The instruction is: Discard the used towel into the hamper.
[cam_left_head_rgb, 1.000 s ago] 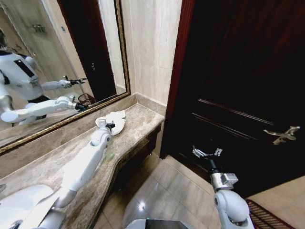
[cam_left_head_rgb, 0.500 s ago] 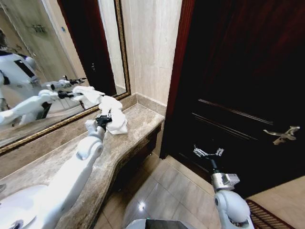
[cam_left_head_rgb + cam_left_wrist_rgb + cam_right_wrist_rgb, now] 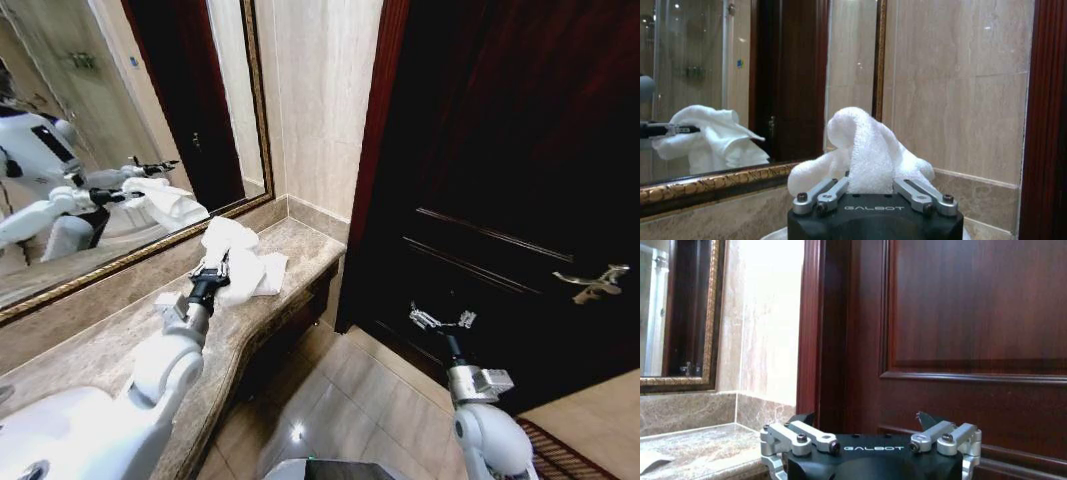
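where writing can be read, the word "galbot" is printed in pale letters on the black body of each wrist, seen in both wrist views. no container is seen holding anything. the white towel (image 3: pixel 243 262) is pinched between the fingers of the left gripper (image 3: pixel 214 272), which are closed on its folds; it is held up just above the far end of the marble counter (image 3: pixel 110 345), near the corner where the counter meets the wall. in the left wrist view the towel (image 3: pixel 863 157) is seen rising in a hump from between the gripper's metal fingers (image 3: pixel 819 196), and part of it hangs down on either side. a second image of the towel and of the arm is given back by the gilt-framed mirror (image 3: pixel 120 110) mounted above the counter. the counter is of brown-veined stone with a low backsplash of the same stone, and the wall beside the mirror is faced with pale polished tile (image 3: pixel 320 100). a dark reddish wooden door (image 3: pixel 500 180) with raised panels and a metal lever handle (image 3: pixel 592 283) is set to the right of the counter. the right gripper (image 3: pixel 440 320) is held low in front of that door, well apart from the towel, with its fingers spread apart and nothing between them. the floor (image 3: pixel 340 400) below is laid with glossy beige tiles.
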